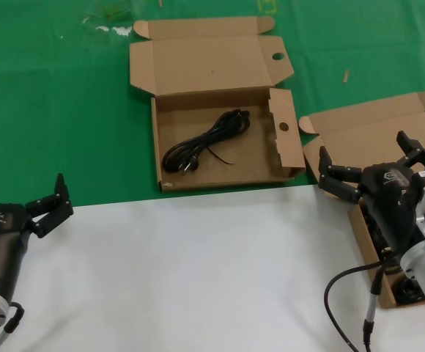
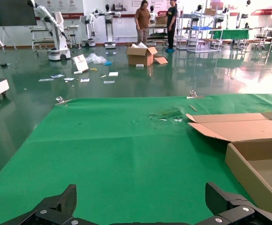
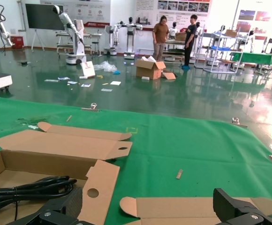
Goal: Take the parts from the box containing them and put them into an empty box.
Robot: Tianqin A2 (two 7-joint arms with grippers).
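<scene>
- Leftmost, the left hand [image 1: 50, 204] is seen parked low over the white sheet [image 1: 190, 271] on the desk [image 1: 51, 95], its fingers spread and nothing held.
- Centrally, the round-holed box [image 1: 220, 150] is laid open on the green cloth, and one looped black cord [image 1: 205, 141] is already lodged inside it.
- Rightward, the plain-lidded box [image 1: 359, 139] is mostly hidden behind the right hand [image 1: 370, 165], which is held above it with fingers spread and empty; dark cord ends [image 1: 407, 292] are glimpsed low in that box.
- Trouble could be expected if a bundle is pinched by a single loop: it may be uncoiled and snagged on the box wall or the upright holed flap [image 1: 280, 125], so that a box is dragged.
</scene>
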